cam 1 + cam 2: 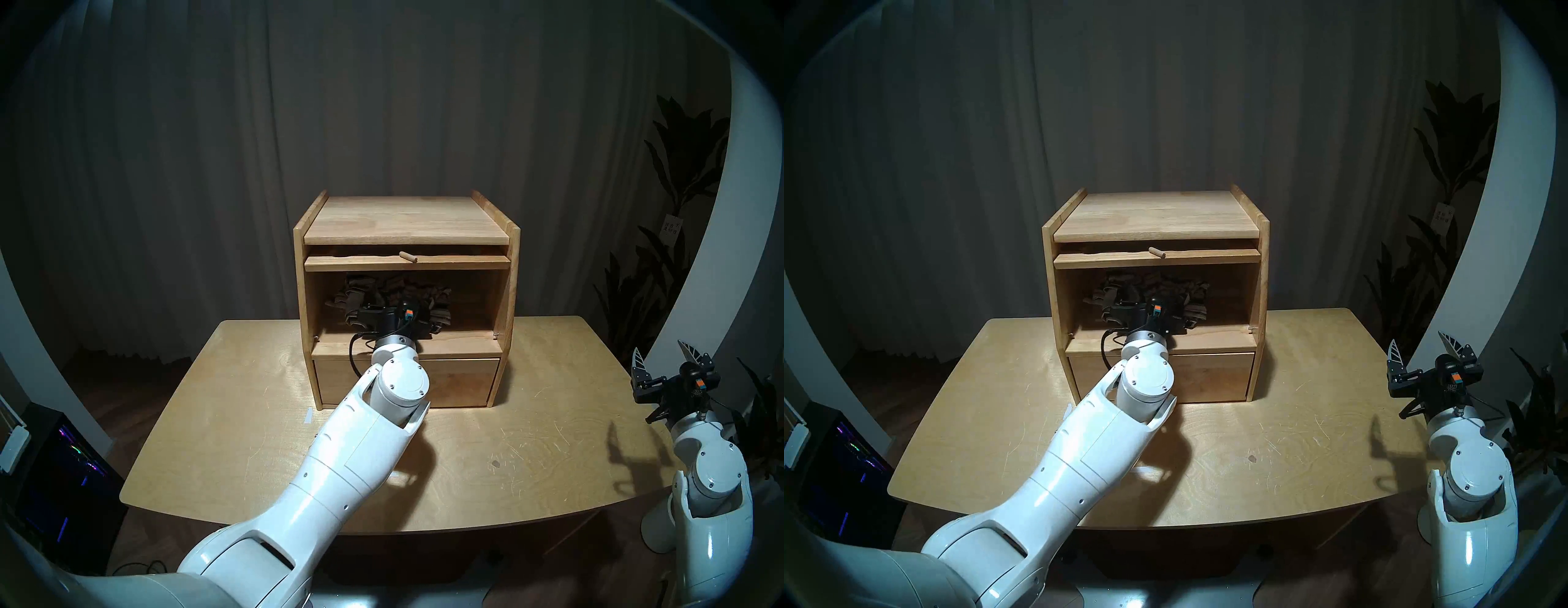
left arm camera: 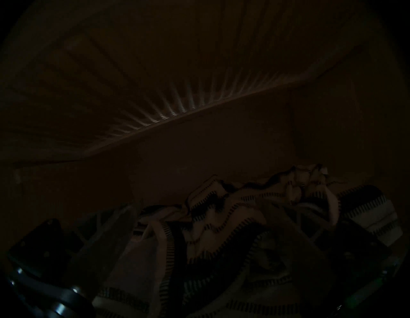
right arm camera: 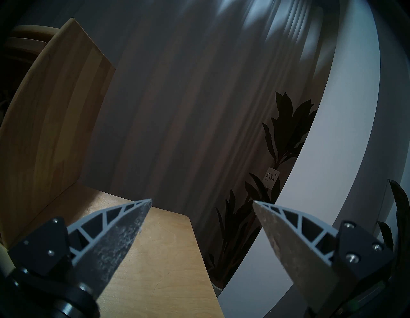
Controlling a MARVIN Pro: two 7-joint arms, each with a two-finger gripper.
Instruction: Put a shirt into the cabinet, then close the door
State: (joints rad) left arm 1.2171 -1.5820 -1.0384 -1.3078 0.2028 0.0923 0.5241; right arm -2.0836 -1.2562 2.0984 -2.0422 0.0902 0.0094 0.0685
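Observation:
The light-brown wooden cabinet [image 1: 403, 220] stands at the back of the table. Its door [image 1: 407, 263] is swung up flat under the top, peg knob pointing forward. The cream striped shirt [image 1: 399, 286] lies crumpled inside the open compartment, also in the left wrist view [image 2: 221, 222]. My left gripper [image 1: 388, 316] reaches into the compartment. In its dark wrist view the fingers [image 2: 106, 239] stand apart with the shirt lying between them. My right gripper [image 1: 662, 354] is open and empty, raised beyond the table's right edge, fingers forward; it also shows in the right wrist view [image 3: 202, 202].
The closed drawer front [image 1: 458, 382] sits under the compartment, partly behind my left forearm. The wooden table [image 1: 509, 446] spreads before the cabinet. A tall plant [image 1: 679, 170] stands at the right; a dark lit box [image 1: 55, 475] is on the floor at the left.

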